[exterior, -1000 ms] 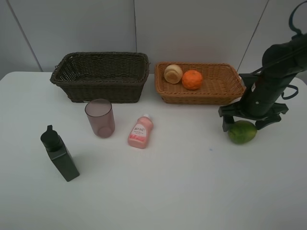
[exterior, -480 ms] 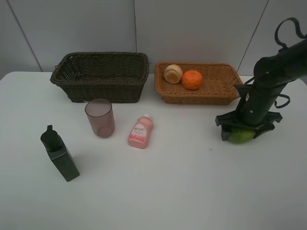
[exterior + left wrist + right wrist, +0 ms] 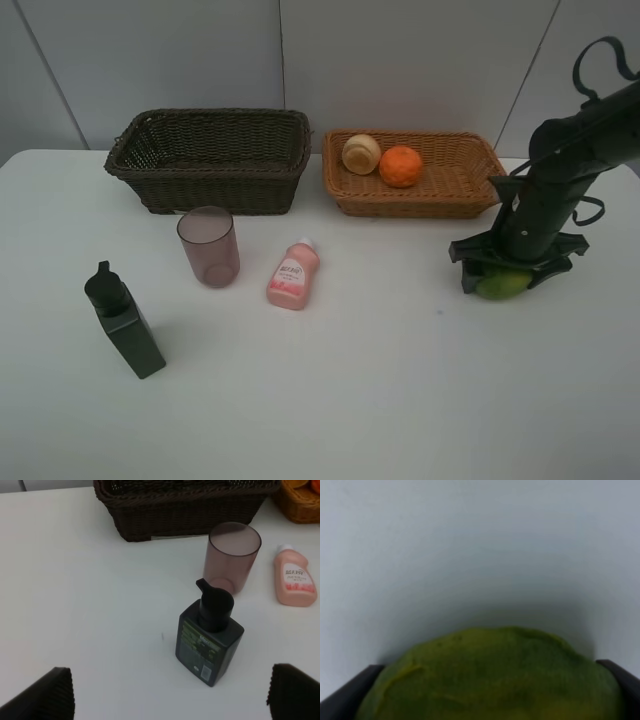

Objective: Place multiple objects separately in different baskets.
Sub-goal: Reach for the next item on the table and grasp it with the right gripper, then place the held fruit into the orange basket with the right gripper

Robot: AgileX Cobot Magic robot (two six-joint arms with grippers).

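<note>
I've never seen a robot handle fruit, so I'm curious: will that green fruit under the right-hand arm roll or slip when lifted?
The green fruit is rounded, so it could roll on the smooth table if nudged. Its skin looks faintly bumpy, so probably not slippery. It fills the gap between the fingers of the right claw, so the hold is likely snug.

From above, the right end effector (image 3: 508,272) hides most of the green round fruit (image 3: 497,288). The right wrist view shows it blurred and cut off; whether the fingers (image 3: 345,696) press it is unclear. The left wrist view crops the dark brown basket (image 3: 185,507).
</note>
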